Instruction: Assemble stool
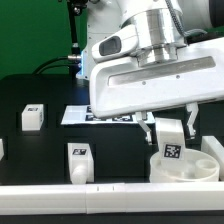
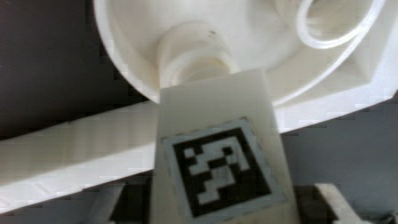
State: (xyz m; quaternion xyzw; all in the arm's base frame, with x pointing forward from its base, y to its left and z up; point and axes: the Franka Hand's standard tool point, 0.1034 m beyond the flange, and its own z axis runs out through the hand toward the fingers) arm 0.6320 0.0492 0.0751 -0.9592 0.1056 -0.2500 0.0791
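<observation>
In the exterior view my gripper (image 1: 170, 133) is shut on a white stool leg (image 1: 171, 152) with a black-and-white tag. It holds the leg upright over the round white seat (image 1: 207, 166) at the exterior view's right. In the wrist view the leg (image 2: 210, 130) runs out from between my fingers (image 2: 349, 206). Its narrow end sits in a recessed socket of the seat (image 2: 134, 45). Two more tagged legs (image 1: 32, 117) (image 1: 79, 158) lie loose on the black table at the exterior view's left.
A white rail (image 1: 60, 196) runs along the table's front edge, and the seat rests against it; in the wrist view the rail (image 2: 71, 150) passes behind the leg. The marker board (image 1: 80, 115) lies mid-table behind my arm. A white piece (image 1: 1, 148) pokes in at the left edge.
</observation>
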